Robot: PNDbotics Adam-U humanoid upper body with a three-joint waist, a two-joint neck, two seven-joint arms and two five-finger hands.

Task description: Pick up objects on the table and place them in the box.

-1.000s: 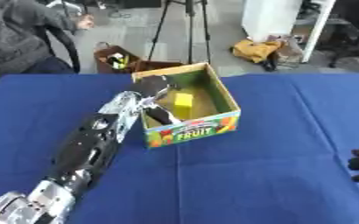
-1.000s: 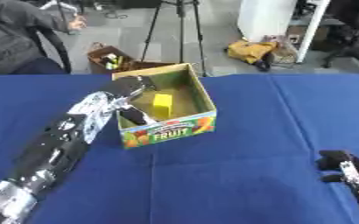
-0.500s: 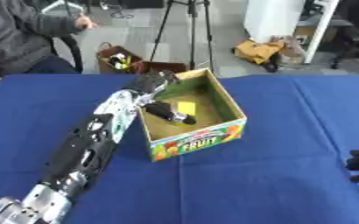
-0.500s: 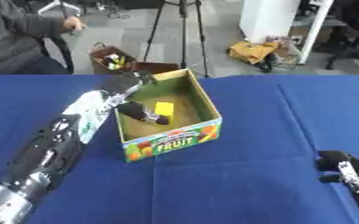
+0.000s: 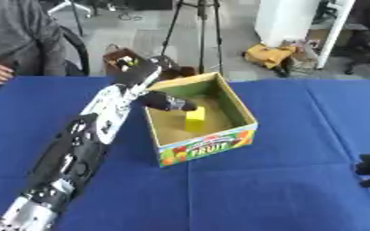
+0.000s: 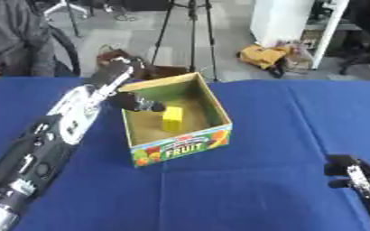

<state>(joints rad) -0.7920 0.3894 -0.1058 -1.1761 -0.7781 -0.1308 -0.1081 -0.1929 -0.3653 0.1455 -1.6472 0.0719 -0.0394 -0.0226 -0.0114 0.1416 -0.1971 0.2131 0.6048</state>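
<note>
Nearest the camera, the right hand (image 6: 354,173) sits idle at the lower right edge of the blue bench (image 5: 283,189) (can't tell how its fingers are set). Further back, the fruit-print box (image 5: 206,151) stands open on the bench with a yellow block (image 5: 194,120) upright on its floor. The left hand (image 5: 166,102) reaches over the box's left wall, just beside the block, fingers spread wide and holding nothing.
</note>
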